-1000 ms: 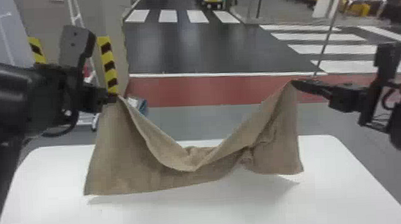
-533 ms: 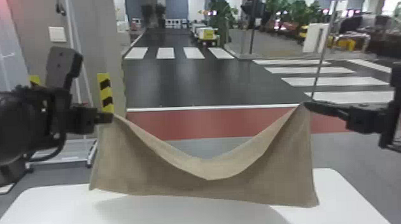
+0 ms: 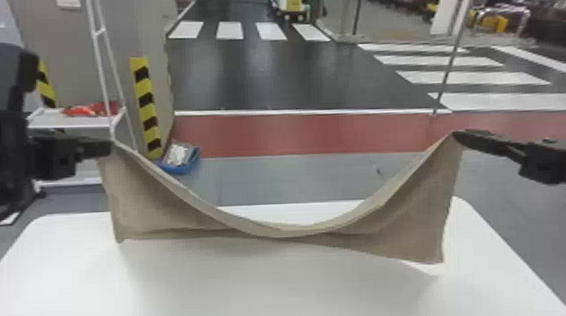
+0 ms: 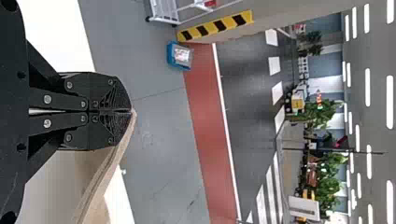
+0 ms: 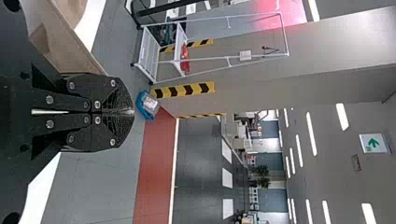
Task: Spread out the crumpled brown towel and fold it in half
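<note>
In the head view, the side edges cut off both arms; the brown towel (image 3: pixel 410 231) sags between the left gripper (image 3: pixel 110 148) and right gripper (image 3: pixel 457 137) over a white table (image 3: pixel 291 294), a dark road (image 3: pixel 256 75) beyond. In the left wrist view, closed fingers (image 4: pixel 114 93) clamp the towel's corner. In the right wrist view, the fingers (image 5: pixel 116 95) are together on the towel, the pinched corner hard to make out; a blue bin (image 5: pixel 140 105) sits on grey floor (image 5: pixel 88 186).

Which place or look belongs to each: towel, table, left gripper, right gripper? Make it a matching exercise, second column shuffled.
1. towel
2. table
3. left gripper
4. right gripper

A. at the towel's upper right corner
B. brown, sagging in the middle
C. at the towel's upper left corner
D. white, below the towel

Pairs: 1-B; 2-D; 3-C; 4-A
</note>
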